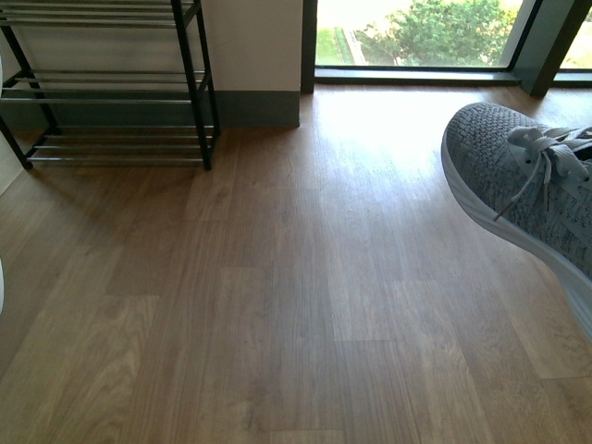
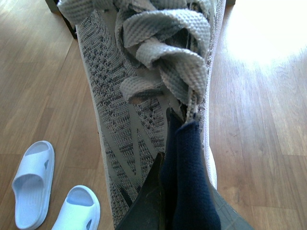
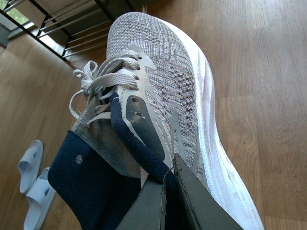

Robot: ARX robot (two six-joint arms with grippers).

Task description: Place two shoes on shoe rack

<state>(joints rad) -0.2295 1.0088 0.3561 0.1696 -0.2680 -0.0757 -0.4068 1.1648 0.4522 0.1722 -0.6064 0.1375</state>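
Left wrist view: the left gripper [image 2: 188, 191] has its dark fingers [image 2: 146, 206] pinched on the navy lining at the opening of sneaker A [image 2: 115, 124], with the fabric squeezed between them. From the grip the grey knit upper runs up the frame. The laces [image 2: 163, 52] are bunched in a loose knot at top centre. The slides [image 2: 32, 184] lie side by side on the wood floor [image 2: 268, 143] at lower left, apart from the sneaker.

Right wrist view: the right gripper [image 3: 170, 189] has its fingers [image 3: 204, 211] closed on the navy collar of sneaker B [image 3: 177, 81] at bottom centre. The white sole shows along the right side of the shoe. The toe points toward the top of the frame, where the chrome bars of the rack [image 3: 72, 28] cross the upper left corner. The slides lie at lower left.

Front view: the rack stands at upper left against the wall. Sneaker B enters from the right edge with its toe toward the upper left, well apart from the rack. A window [image 1: 416, 32] spans the top right.
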